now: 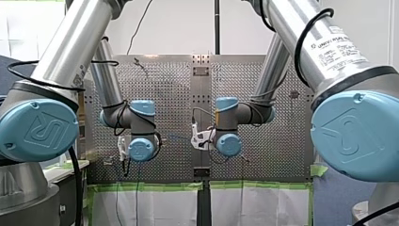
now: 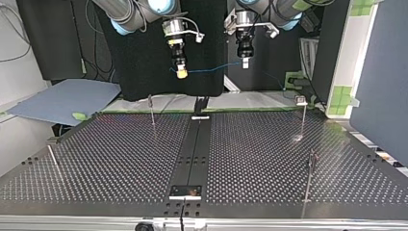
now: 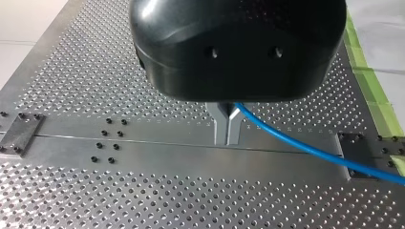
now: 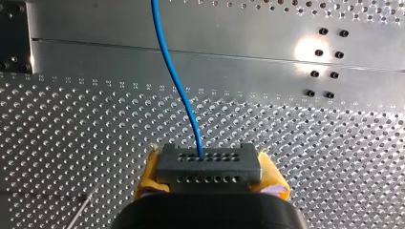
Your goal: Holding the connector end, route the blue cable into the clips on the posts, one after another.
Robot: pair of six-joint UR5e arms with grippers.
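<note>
In the top view the worktop (image 2: 269,159) lies nearest, with thin posts (image 2: 309,179) standing on it: one toward its near edge at the view's right, two further back at either side. Further off, both tools hang in the air above the worktop, well apart from the posts. My right tool (image 2: 181,73), at the view's left, has its yellow pads clamped on the dark connector (image 4: 208,168). The blue cable (image 2: 211,70) runs from it almost level to my left tool (image 2: 245,63), whose metal fingers are pinched on it
</note>
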